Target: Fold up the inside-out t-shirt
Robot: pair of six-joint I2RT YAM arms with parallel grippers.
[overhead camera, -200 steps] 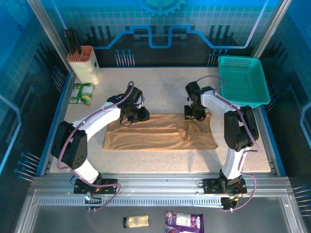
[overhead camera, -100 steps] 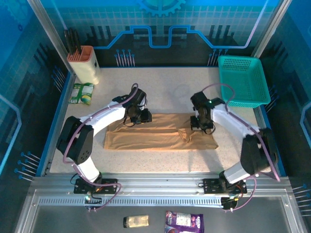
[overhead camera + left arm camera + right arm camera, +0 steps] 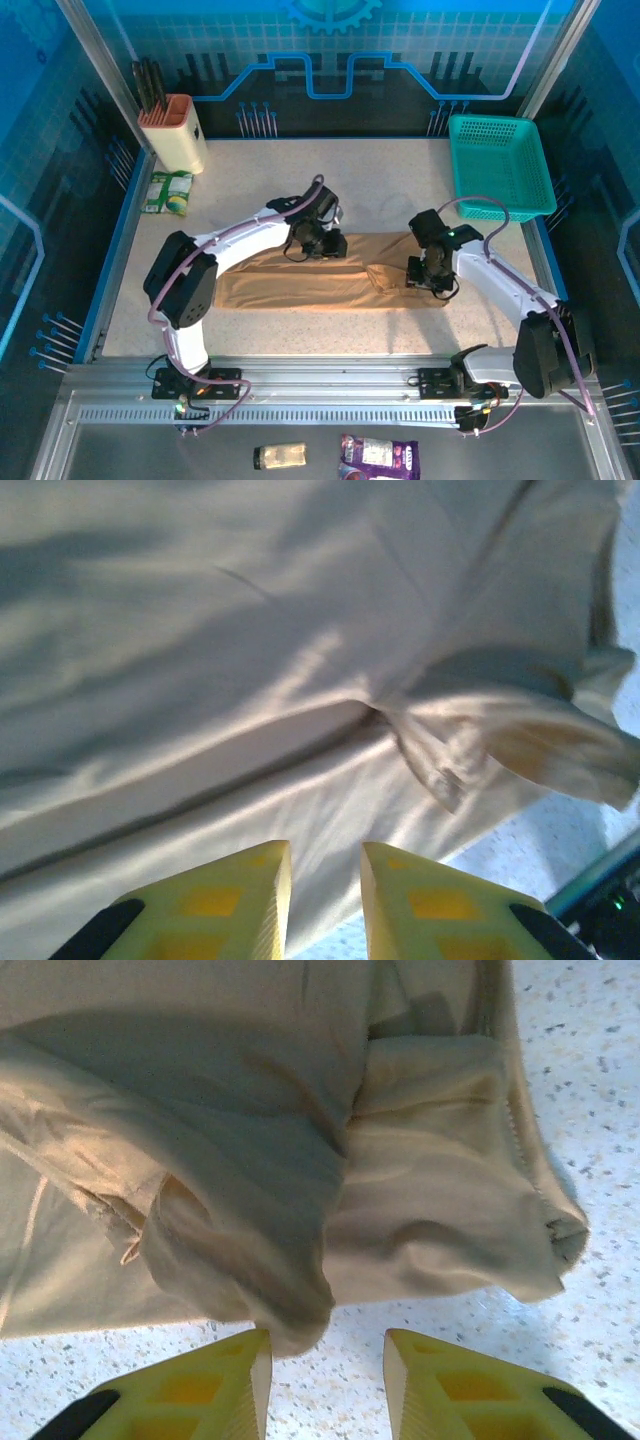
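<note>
On my left gripper (image 3: 325, 885) the two yellow fingers (image 3: 235, 905) stand a narrow gap apart, and I see nothing pinched between them, only cloth and a sliver of speckled table beyond. It hangs low over the far edge of the inside-out t-shirt (image 3: 300, 285), about midway along its length, and from that wrist the tan fabric lies flat with one long fold line running across it.

My right gripper (image 3: 327, 1360) has its jaws parted wider, with bare tabletop showing in the gap. It holds nothing. A drooping lobe of the shirt sits right at the tip of the left-hand finger; I cannot tell whether it touches. This gripper is at the shirt's right end, where the cloth is bunched into thick, rumpled folds.

The shirt itself lies as a long, narrow band across the middle of the table (image 3: 340, 170), running left to right, smooth on the left and crumpled on the right.

Further out, a teal basket (image 3: 500, 165) sits at the far right corner, a knife holder (image 3: 175, 135) at the far left, and a green packet (image 3: 168, 192) just in front of it.
</note>
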